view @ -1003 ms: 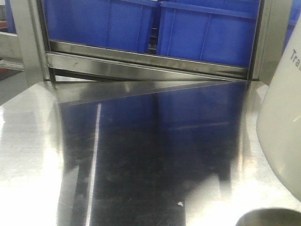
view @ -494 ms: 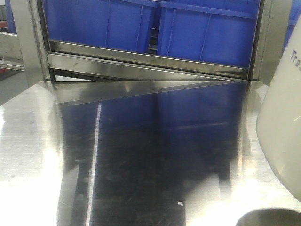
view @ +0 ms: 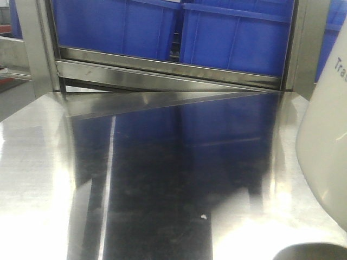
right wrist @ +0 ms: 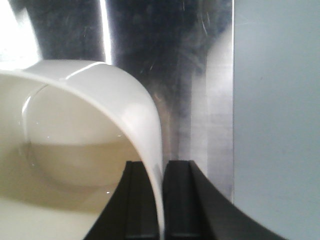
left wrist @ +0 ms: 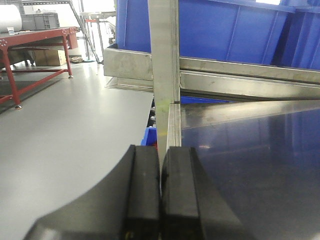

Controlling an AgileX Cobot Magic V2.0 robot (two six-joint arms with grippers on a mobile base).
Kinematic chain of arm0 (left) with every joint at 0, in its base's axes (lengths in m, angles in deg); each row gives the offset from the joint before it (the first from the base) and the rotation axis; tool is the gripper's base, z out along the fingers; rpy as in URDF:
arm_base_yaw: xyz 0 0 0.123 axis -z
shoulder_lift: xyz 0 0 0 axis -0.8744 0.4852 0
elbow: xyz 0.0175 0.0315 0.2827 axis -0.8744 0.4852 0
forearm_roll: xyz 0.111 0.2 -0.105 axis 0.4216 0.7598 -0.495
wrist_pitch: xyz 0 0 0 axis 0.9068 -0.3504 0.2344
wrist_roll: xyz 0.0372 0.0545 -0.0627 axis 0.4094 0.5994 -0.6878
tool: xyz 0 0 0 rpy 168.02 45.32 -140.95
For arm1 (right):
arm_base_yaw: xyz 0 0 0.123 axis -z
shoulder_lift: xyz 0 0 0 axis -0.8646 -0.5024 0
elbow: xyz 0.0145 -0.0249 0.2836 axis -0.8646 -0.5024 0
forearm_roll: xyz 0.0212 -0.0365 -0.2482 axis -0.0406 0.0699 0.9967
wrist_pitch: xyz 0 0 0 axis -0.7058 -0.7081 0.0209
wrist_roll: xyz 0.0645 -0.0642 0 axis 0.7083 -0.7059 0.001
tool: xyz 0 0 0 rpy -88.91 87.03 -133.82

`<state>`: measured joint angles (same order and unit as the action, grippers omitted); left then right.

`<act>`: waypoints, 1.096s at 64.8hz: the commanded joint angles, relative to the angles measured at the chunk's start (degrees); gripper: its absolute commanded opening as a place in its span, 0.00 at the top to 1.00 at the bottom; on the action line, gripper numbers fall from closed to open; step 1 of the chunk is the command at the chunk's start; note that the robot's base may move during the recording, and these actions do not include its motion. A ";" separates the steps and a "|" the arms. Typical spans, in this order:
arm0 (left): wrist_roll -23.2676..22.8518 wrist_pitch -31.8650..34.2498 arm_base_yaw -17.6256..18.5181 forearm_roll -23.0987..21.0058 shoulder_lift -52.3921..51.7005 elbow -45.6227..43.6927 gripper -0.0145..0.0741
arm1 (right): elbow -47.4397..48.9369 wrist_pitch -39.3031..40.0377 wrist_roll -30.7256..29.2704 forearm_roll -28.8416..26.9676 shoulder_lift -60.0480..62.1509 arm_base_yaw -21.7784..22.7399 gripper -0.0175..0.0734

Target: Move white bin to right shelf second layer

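White bin (view: 325, 151): near right edge of worktop (view: 162, 179); rim wall pinched between right fingers (right wrist: 179, 200), one inside, one outside. Left fingers (left wrist: 142, 190): pressed together, empty. Right shelf second layer: not in view. Handling: firm pinch, bin upright, lift clear before swinging.

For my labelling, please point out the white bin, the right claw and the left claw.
white bin (view: 325, 157): front view, its side wall.
right claw (right wrist: 157, 172): right wrist view, between fingertips, at the bin wall.
left claw (left wrist: 161, 155): left wrist view, seam between fingertips.
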<state>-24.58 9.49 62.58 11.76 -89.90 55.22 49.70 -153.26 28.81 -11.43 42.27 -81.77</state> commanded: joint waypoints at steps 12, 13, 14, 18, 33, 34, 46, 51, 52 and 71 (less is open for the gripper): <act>-0.15 4.94 0.12 -0.35 -0.87 2.13 0.74 | 1.52 2.48 -0.11 0.67 0.42 0.37 0.73; -0.15 4.94 0.12 -0.35 -0.87 2.13 0.74 | 1.52 2.48 -0.11 0.67 0.42 0.37 0.73; -0.15 4.94 0.12 -0.35 -0.87 2.13 0.74 | 1.52 2.48 -0.11 0.67 0.42 0.37 0.73; -0.15 4.94 0.12 -0.35 -0.87 2.13 0.74 | 1.52 2.48 -0.11 0.67 0.42 0.37 0.73; -0.15 4.94 0.12 -0.35 -0.87 2.13 0.74 | 1.52 2.48 -0.11 0.67 0.42 0.37 0.73; -0.15 4.94 0.12 -0.35 -0.87 2.13 0.74 | 1.52 2.48 -0.11 0.67 0.42 0.37 0.73; -0.15 4.94 0.12 -0.35 -0.87 2.13 0.74 | 1.52 2.48 -0.11 0.67 0.42 0.37 0.73; -0.15 4.94 0.12 -0.35 -0.87 2.13 0.74 | 1.52 2.48 -0.11 0.67 0.42 0.37 0.73; -0.15 4.94 0.12 -0.35 -0.87 2.13 0.74 | 1.52 2.48 -0.11 0.67 0.42 0.37 0.73; -0.15 4.94 0.12 -0.35 -0.87 2.13 0.74 | 1.52 2.48 -0.11 0.67 0.42 0.37 0.73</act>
<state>-24.58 9.49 62.58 11.76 -89.90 55.22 49.70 -153.26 28.81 -11.43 42.27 -81.77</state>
